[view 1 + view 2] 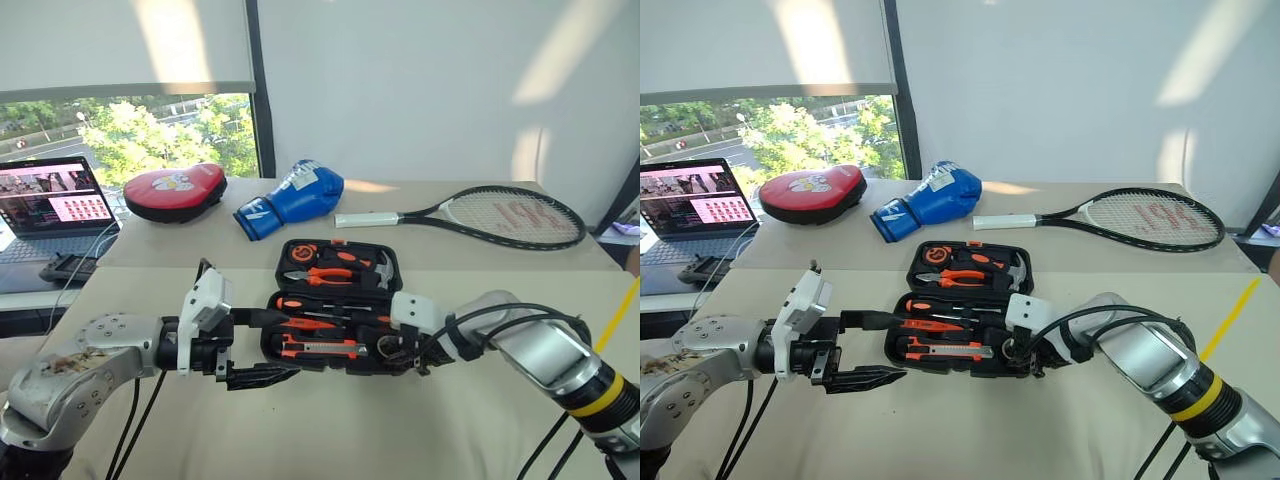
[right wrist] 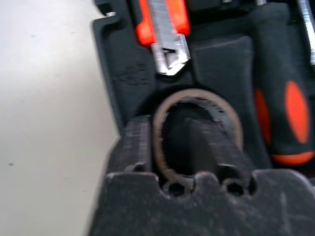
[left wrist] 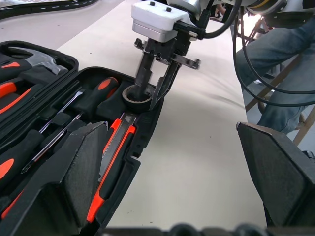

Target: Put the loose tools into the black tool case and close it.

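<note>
**A:** Tape roll (image 3: 136, 94) placement is the step in hand. The small tan roll is seen in the corner pocket of the black tool case (image 1: 333, 303), at the near right end of the lower tray, beside the blade end of the utility knife (image 3: 114, 152).

**B:** And how is the roll held by the right gripper (image 3: 156, 86)?

**A:** One finger is seen inside the ring and the other outside its wall, so the wall is straddled. The jaws are parted somewhat. Whether the wall is pinched or already freed cannot be told.

**B:** What is asked of the move, then?

**A:** The roll should be pressed flat into its pocket before it is let go. The fingers should then be opened only enough for the wall to be cleared, and lifted out along their own line, so that the roll is not dragged back up by the inner finger.

**B:** And the left gripper (image 1: 258, 377)?

**A:** It is held wide open with nothing in it, hovering just beside the near left corner of the case. By it the tray could be steadied if the case is nudged.

**B:** What is left after that?

**A:** The screwdrivers (image 1: 305, 310) and knife appear seated in the tray, so the lid, which lies open with the pliers (image 1: 318, 277) in it, is judged the remaining job.
</note>
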`<action>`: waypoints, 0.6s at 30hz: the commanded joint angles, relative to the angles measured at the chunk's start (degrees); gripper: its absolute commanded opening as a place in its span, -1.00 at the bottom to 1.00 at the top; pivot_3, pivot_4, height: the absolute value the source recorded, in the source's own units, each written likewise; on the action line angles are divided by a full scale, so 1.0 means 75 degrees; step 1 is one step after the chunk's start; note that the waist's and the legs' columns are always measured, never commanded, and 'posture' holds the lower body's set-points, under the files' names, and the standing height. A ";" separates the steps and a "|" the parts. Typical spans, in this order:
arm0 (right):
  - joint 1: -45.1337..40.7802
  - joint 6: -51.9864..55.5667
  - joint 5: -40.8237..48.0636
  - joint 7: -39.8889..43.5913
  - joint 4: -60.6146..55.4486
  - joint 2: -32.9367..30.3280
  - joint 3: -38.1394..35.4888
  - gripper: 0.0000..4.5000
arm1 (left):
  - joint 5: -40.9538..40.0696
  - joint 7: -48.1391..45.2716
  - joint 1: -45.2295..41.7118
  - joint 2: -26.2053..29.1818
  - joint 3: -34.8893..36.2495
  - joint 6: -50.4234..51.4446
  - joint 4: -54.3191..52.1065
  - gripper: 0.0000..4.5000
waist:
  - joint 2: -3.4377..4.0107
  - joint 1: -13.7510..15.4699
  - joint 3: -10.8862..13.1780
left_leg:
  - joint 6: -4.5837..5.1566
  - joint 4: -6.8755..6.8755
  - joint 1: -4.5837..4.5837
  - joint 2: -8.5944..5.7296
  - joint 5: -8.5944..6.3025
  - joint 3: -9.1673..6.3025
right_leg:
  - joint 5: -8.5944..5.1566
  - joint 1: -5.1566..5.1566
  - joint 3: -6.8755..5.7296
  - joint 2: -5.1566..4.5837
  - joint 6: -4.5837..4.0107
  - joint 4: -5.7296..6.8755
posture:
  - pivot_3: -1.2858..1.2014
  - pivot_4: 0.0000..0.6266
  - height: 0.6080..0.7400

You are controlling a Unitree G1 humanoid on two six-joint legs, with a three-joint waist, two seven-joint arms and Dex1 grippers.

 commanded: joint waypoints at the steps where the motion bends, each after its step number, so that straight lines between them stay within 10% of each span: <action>1: 0.0212 0.0287 0.0671 0.0329 -0.0499 0.0033 -0.0681 0.08 | -0.0113 0.0015 -0.0078 0.0049 0.0082 -0.0027 -0.0108 1.00 | 0.0000 0.0013 0.0000 | 0.0000 0.0000 -0.0007 -0.0001 0.0000 -0.0001 | 0.0000 -0.0005 -0.0001 0.0000 0.0000 0.0000 | 0.03 -0.52 1.00; 11: 0.0797 0.1213 0.1768 -0.1958 -0.0659 0.1671 -0.3811 0.08 | 0.0037 0.1844 -0.0397 -0.1111 0.0293 0.0271 0.1100 1.00 | 0.0005 0.0013 0.0010 | -0.0010 -0.0005 -0.0040 0.0002 0.0006 -0.0024 | -0.0001 -0.0019 -0.0036 0.0001 0.0001 -0.0006 | 0.03 -0.52 1.00; 18: -0.0882 0.1355 0.0117 -0.4403 0.1898 0.2592 -0.3457 0.08 | 0.1710 0.5319 -0.3175 -0.2681 -0.0421 0.1832 0.3715 1.00 | -0.0008 0.0017 0.0019 | -0.0013 0.0001 -0.0043 -0.0038 0.0056 -0.0027 | 0.0050 -0.0018 -0.0030 -0.0004 -0.0011 0.0010 | 0.03 -0.52 1.00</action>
